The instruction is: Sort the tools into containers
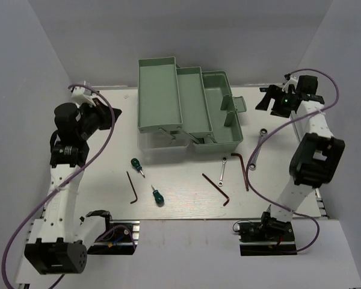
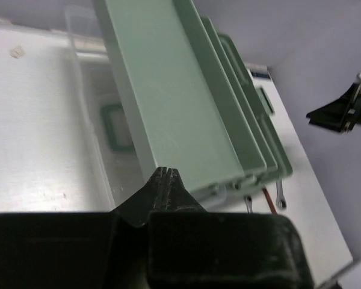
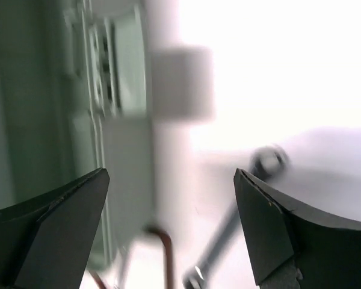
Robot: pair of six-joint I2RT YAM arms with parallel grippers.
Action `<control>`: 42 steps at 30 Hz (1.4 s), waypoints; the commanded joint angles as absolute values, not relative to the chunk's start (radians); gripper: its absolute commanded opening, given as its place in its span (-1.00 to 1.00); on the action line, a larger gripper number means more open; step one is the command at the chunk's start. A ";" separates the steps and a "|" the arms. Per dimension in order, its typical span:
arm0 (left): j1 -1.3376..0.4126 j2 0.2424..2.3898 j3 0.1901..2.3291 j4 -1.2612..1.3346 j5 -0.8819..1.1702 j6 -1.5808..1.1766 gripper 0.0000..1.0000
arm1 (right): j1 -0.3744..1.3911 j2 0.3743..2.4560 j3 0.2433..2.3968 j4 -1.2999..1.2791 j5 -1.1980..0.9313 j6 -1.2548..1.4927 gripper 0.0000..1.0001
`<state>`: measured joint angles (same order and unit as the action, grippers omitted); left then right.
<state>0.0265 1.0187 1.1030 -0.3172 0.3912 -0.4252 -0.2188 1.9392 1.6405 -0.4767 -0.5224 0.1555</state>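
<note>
The pale green toolbox (image 1: 218, 108) stands open at the table's middle, its trays (image 1: 158, 93) fanned out to the left. Two green-handled screwdrivers (image 1: 136, 166) (image 1: 157, 195), three reddish hex keys (image 1: 132, 188) (image 1: 216, 189) (image 1: 244, 170) and two silver wrenches (image 1: 222, 171) (image 1: 260, 137) lie on the table in front of it and to its right. My left gripper (image 2: 167, 171) is shut on nothing, left of the box. My right gripper (image 3: 171, 177) hangs open and empty at the box's right side, above a blurred wrench (image 3: 234, 232) and a hex key (image 3: 167, 253).
The box's clear bin sits under the trays at its front left. Grey walls close in the table on three sides. Both arms' purple cables (image 1: 108, 129) loop over the table's left and right parts.
</note>
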 commanded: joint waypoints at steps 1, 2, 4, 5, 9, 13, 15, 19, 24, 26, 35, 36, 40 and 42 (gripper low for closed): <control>0.003 0.976 1.036 -0.436 0.506 -0.350 -1.00 | -0.201 1.766 1.517 -0.609 -0.305 -0.130 0.81; 0.003 0.956 1.020 -0.454 0.544 -0.325 -1.00 | -0.196 1.753 1.487 -0.648 -0.229 -0.135 0.76; -0.024 0.956 0.977 -0.454 0.578 -0.315 -0.82 | -0.192 1.720 1.403 -0.667 -0.187 -0.130 -0.09; -0.034 0.956 0.967 -0.465 0.615 -0.305 -0.61 | -0.186 1.709 1.381 -0.669 -0.107 -0.117 -0.29; -0.100 0.983 0.919 -0.492 0.643 -0.287 0.27 | -0.149 1.694 1.270 -0.670 -0.064 -0.017 -0.39; -0.195 0.992 0.907 -0.492 0.600 -0.256 0.48 | -0.115 1.741 1.200 -0.649 -0.003 0.066 -0.18; -0.225 1.017 0.907 -0.492 0.600 -0.247 0.48 | -0.098 1.766 1.195 -0.628 -0.003 0.089 -0.08; -0.319 1.064 0.897 -0.492 0.556 -0.247 0.50 | -0.069 1.810 1.213 -0.585 0.052 0.112 0.16; -0.412 1.095 0.861 -0.445 0.473 -0.256 0.50 | -0.029 1.923 1.262 -0.603 0.136 0.120 0.16; -0.457 1.117 0.851 -0.445 0.447 -0.268 0.50 | -0.026 1.943 1.273 -0.615 0.184 0.126 0.04; -0.597 1.152 0.833 -0.345 0.327 -0.320 0.50 | -0.051 1.918 1.197 -0.614 0.186 0.161 -1.00; -0.624 1.166 0.833 -0.330 0.327 -0.333 0.50 | -0.054 1.895 1.184 -0.614 0.180 0.163 -1.00; -0.718 1.247 0.876 -0.258 0.328 -0.342 0.50 | -0.071 1.789 1.151 -0.601 0.179 0.131 -1.00; -0.803 1.362 0.951 -0.245 0.328 -0.318 0.50 | -0.078 1.698 1.147 -0.601 0.160 0.111 -1.00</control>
